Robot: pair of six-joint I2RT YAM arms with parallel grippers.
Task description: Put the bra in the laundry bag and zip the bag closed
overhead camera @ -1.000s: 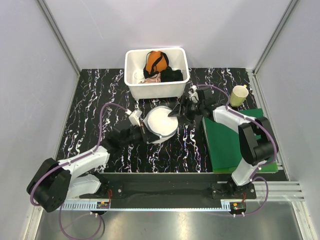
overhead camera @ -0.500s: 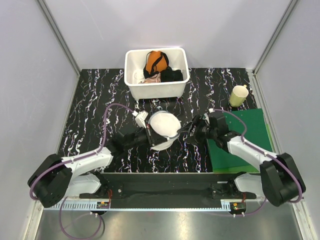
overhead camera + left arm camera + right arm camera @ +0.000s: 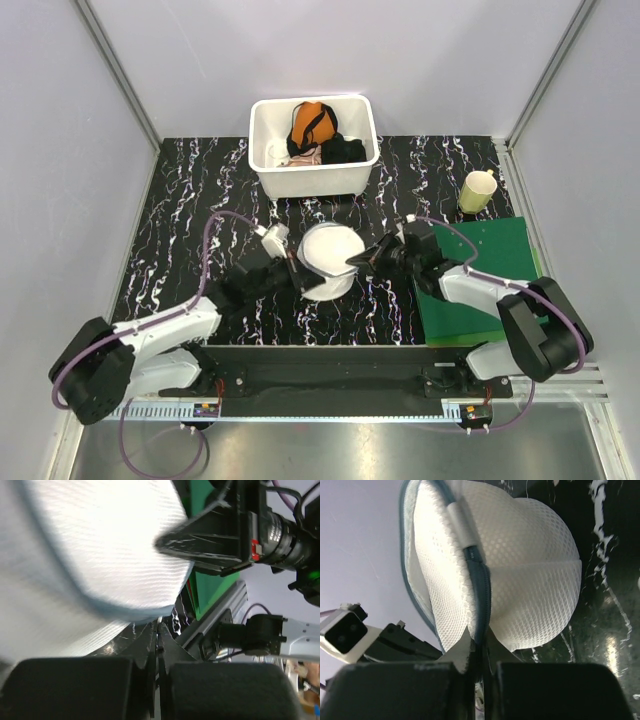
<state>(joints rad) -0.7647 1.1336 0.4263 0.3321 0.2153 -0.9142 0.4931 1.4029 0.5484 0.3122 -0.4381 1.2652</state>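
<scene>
Shows white honeycomb mesh and a grey-blue zip (image 3: 481,587) on the laundry bag (image 3: 327,258), white-veined black on the table (image 3: 190,200), green on the mat (image 3: 500,250).

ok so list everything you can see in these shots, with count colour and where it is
laundry bag: 1, white mesh with a blue-grey zip, mid table, tipped up between the grippers
tub: 1, white, far side of the table behind the bag
orange garment: 1, orange with black straps, in the tub
black garment: 1, black, in the tub at its right
pale cloth: 1, white-pink, in the tub under the orange one
cup: 1, pale yellow-green, far right of the table
mat: 1, green, right side, under the right arm
table: 1, black with white veins
left gripper: 1, black, shut on the bag's zip at the near side
right gripper: 1, black, shut on the bag's zip seam
</scene>
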